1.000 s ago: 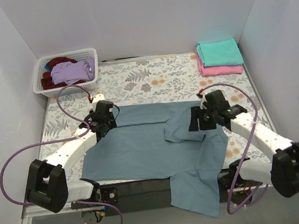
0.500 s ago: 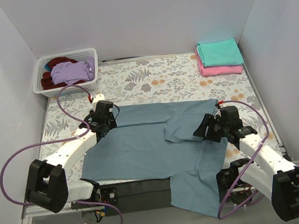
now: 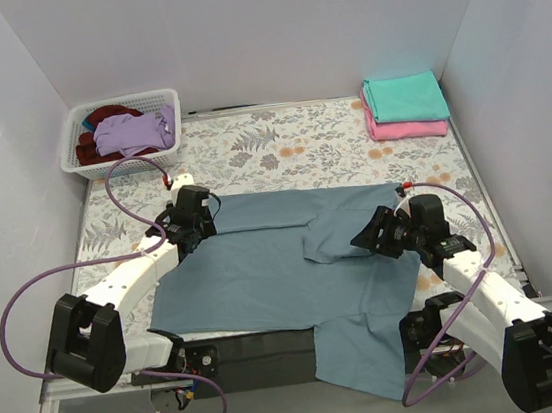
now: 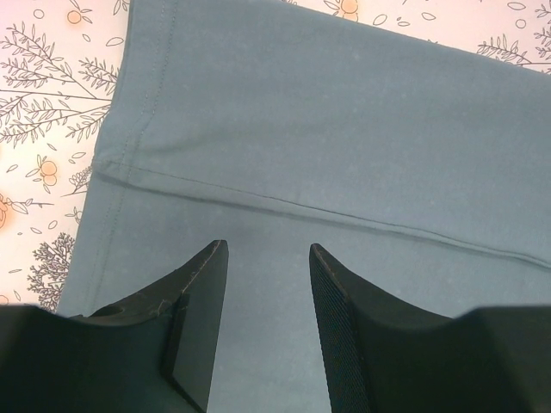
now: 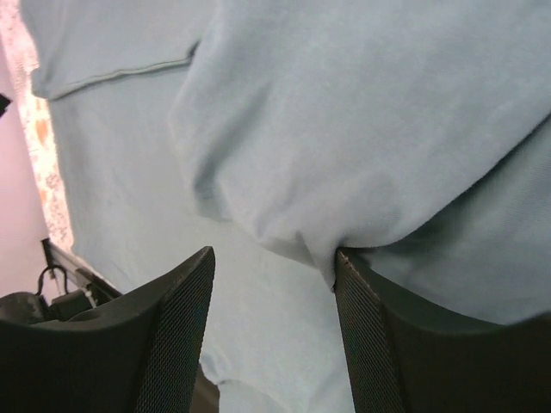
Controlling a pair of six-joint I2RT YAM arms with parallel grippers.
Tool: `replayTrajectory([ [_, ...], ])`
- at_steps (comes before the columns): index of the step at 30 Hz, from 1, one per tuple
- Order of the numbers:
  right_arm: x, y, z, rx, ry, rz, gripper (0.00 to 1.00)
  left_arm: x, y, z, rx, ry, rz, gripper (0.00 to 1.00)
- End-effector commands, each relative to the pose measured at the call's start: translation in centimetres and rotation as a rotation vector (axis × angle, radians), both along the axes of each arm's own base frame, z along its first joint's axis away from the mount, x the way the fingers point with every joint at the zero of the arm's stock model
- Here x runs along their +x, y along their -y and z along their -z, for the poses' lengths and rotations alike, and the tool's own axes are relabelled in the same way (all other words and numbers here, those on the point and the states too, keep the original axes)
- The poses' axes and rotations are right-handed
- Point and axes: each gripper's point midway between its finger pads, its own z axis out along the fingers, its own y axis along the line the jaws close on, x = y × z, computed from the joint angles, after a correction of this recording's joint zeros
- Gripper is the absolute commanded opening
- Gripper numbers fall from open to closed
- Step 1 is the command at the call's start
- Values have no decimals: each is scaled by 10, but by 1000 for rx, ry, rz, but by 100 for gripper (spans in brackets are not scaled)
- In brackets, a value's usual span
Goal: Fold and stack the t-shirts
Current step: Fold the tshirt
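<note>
A table (image 3: 279,146) covered in a pale cloth printed with leaves and flowers fills the floor of a plain booth with pale walls (image 3: 234,30). One large blue-grey shirt (image 3: 264,268) lies spread flat across the near half of the table. One sleeve hangs over the near edge and the other is folded in on its right side.

Beyond the shirt's far-left corner stands one white basket (image 3: 120,163) holding a lilac shirt (image 3: 136,131) and a dark red shirt (image 3: 87,144). Beyond its far-right corner, one teal shirt (image 3: 404,98) lies folded on one pink shirt (image 3: 403,130). That makes five shirts.

There are two arms. The left gripper (image 4: 265,258) is at the shirt's far-left corner, fingers parted above flat cloth and grasping nothing. The right gripper (image 5: 274,258) is at the folded sleeve, fingers spread wide around a soft fold without clamping it.
</note>
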Motion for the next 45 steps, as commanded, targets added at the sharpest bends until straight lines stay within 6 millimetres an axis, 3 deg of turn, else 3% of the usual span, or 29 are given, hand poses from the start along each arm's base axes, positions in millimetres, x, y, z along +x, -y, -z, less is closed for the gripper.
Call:
replayTrajectory([
  [1, 11, -14, -36, 79, 111, -61, 63, 10, 3, -13, -11, 35, -1, 42],
  [8, 15, -15, -36, 60, 140, -96, 63, 10, 3, -13, -15, 34, 1, 42],
  [14, 3, -10, -1, 21, 43, -96, 63, 10, 4, -11, -15, 27, 7, 42],
  [23, -8, 6, 27, -65, -13, -45, 64, 9, 7, -8, -22, 13, 21, 42],
  [34, -14, -3, 26, -33, -41, -123, 61, 9, 8, -6, -23, 6, 26, 41],
  [40, -29, -12, 25, 10, -75, -206, 55, 8, 10, -5, -26, 2, 33, 42],
  [45, -35, -18, 14, 55, -70, -249, 50, 8, 11, -4, -30, -2, 39, 41],
])
